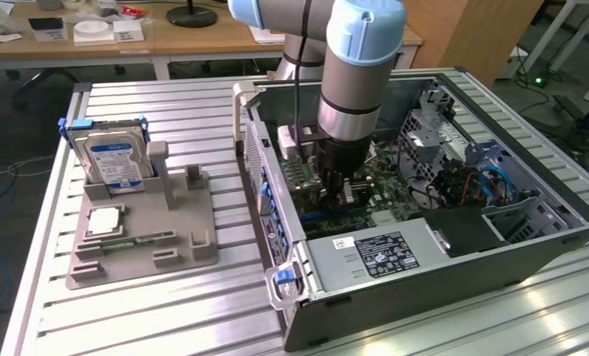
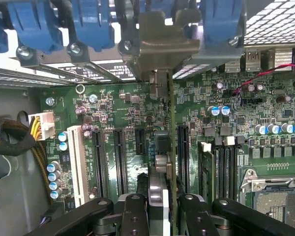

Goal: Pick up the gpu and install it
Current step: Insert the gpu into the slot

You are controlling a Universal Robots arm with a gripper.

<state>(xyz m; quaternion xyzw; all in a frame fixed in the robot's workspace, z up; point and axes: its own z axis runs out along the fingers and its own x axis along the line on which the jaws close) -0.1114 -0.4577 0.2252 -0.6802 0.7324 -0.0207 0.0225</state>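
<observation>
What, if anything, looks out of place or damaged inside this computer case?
Nothing stands out. The tool holds the gpu upright, edge-on above the motherboard, roughly parallel to its slots. No loose or broken parts show. Outside the case, the hard drive stands straight in its grey holder.

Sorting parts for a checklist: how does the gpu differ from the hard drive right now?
The gpu is inside the computer case, clamped in the gripper above the motherboard; the hard drive sits outside in the gray holder. The gpu is a thin board with a pale metal bracket; the hard drive is a thicker silver block with a blue label. Both stand on edge.
</observation>
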